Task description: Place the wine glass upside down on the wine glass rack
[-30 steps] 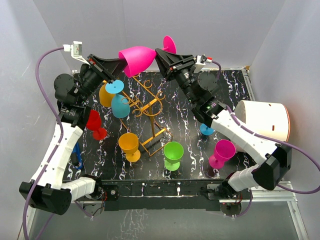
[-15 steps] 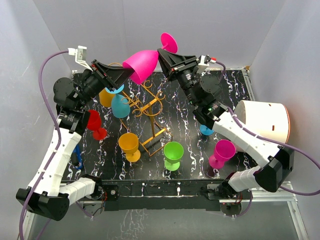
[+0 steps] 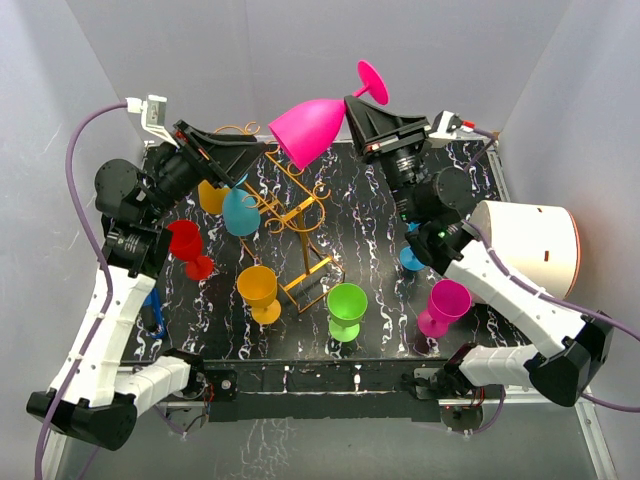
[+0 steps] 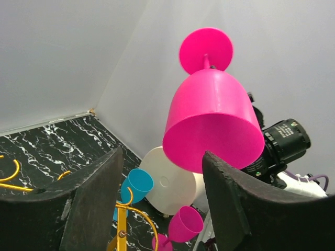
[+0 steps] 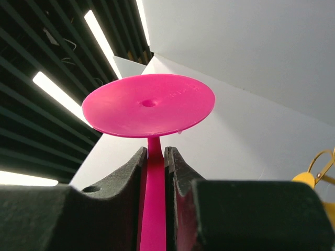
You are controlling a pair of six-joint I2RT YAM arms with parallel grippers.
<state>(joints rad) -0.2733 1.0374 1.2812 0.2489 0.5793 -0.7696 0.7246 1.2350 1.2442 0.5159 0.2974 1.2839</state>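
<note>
The wine glass rack (image 3: pixel 285 205) is taken as the landmark. To its left, little room is given by the white side wall, which runs close along the edge of the table (image 3: pixel 370 215). A red glass (image 3: pixel 187 245) is stood there. A yellow glass (image 3: pixel 212 196) and a teal glass (image 3: pixel 240 212) are seen against the rack's left arms. Over those arms the left gripper (image 3: pixel 252 150) is held with its fingers spread wide and nothing between them.

In front of the rack, an orange glass (image 3: pixel 258 288) and a green glass (image 3: pixel 347 305) are stood near the table's near edge.

Above the rack's back right corner, close to the rear wall, the wine glass (image 3: pixel 305 128) is carried clear of the wire. It is bright pink and opaque, with a rounded bowl, a thin stem and a flat round foot dimpled at the centre. It is tilted, with the mouth turned down towards the rack and the foot raised away from it. The stem is clamped next to the bowl by the right gripper (image 3: pixel 353 107).

Right of the rack, the curled arm ends are uncovered from above. Farther right, a blue glass (image 3: pixel 410 258), a magenta glass (image 3: pixel 445 303) and a white drum (image 3: pixel 530 245) are crowded towards the right wall.
</note>
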